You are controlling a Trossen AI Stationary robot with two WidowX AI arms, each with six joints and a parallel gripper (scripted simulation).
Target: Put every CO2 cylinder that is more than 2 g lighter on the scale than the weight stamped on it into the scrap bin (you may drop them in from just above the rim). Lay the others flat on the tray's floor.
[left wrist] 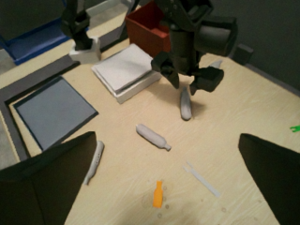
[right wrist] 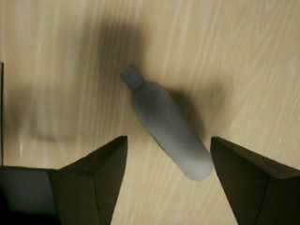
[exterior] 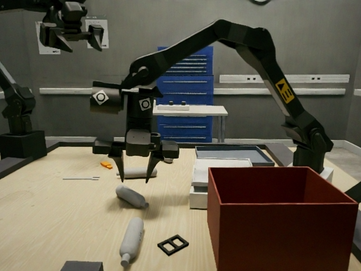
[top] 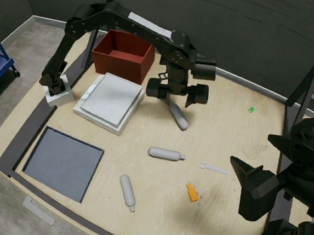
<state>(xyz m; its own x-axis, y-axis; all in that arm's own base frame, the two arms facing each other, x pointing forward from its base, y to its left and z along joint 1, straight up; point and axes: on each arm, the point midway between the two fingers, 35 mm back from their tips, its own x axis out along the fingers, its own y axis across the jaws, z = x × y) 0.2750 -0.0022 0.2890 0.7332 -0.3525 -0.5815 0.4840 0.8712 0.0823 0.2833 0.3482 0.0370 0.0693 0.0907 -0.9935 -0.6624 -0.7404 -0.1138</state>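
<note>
"What's biggest around the scale (top: 112, 98) (exterior: 201, 176) (left wrist: 124, 67)?"

"The red scrap bin (top: 117, 65) (exterior: 282, 236) (left wrist: 142, 33), just beside it, hiding part of it from the exterior view. The grey tray (top: 62, 163) (exterior: 233, 153) (left wrist: 55, 112) is near its opposite side."

"And the hands?"

"The right hand (top: 177, 103) (exterior: 134, 181) (left wrist: 185, 91) (right wrist: 169, 142) is partly spread, pinching nothing, beside the scale. The left hand (top: 250, 147) (exterior: 86, 50) (left wrist: 166, 139) is spread wide and empty, well apart from it."

"Where are the CO2 cylinders?"

"All four are off the scale, on the surface (top: 114, 155) (exterior: 43, 204) (left wrist: 117, 187) (right wrist: 234, 47). One cylinder (top: 179, 116) (exterior: 131, 196) (left wrist: 186, 104) (right wrist: 171, 128) is near it, below the right hand. A second cylinder (top: 164, 153) (exterior: 136, 173) (left wrist: 152, 137) lies farther out, a third cylinder (top: 127, 191) (exterior: 168, 160) (left wrist: 95, 161) towards the tray side. The right arm blocks the top view of the fourth cylinder (exterior: 132, 239), out past the scale's bin side."

"Anything smaller?"

"A two-pronged fork (top: 216, 169) (exterior: 80, 178) (left wrist: 205, 181) and an orange bottle-shaped piece (top: 191, 192) (exterior: 106, 165) (left wrist: 158, 194), both well apart from the scale."
</note>
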